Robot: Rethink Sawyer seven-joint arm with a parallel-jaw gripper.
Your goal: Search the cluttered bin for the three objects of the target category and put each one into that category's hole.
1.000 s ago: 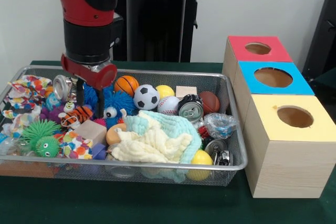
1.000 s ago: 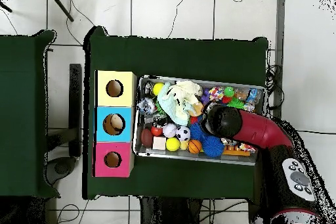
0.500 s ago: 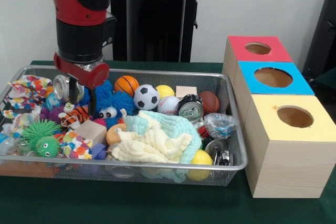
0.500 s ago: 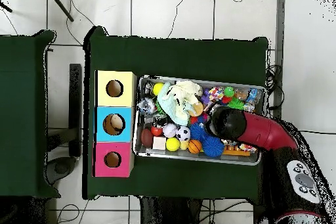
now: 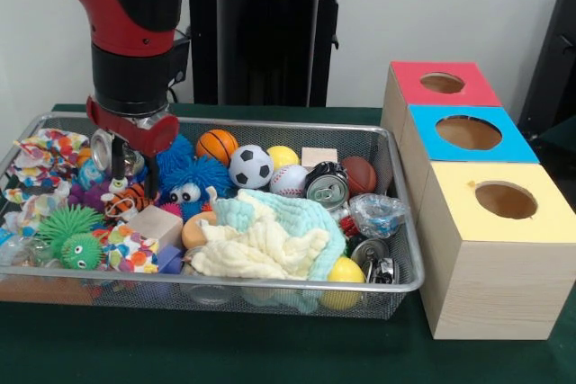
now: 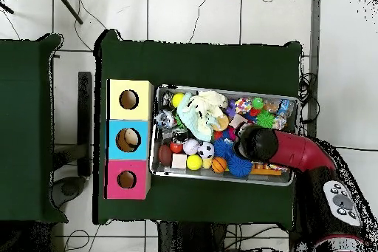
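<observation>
Three boxes [image 5: 486, 195], one mesh bin [image 5: 270, 290], five sports balls [image 5: 250, 166].

Red, blue and yellow tops are seen on the boxes [image 5: 468, 132]; the cloth [image 5: 270, 240] is cream and mint

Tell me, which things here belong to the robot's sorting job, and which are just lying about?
Job: gripper, mesh bin, red box, blue box, yellow box; target category unclear.
Lying about: floor cables, second table.
</observation>
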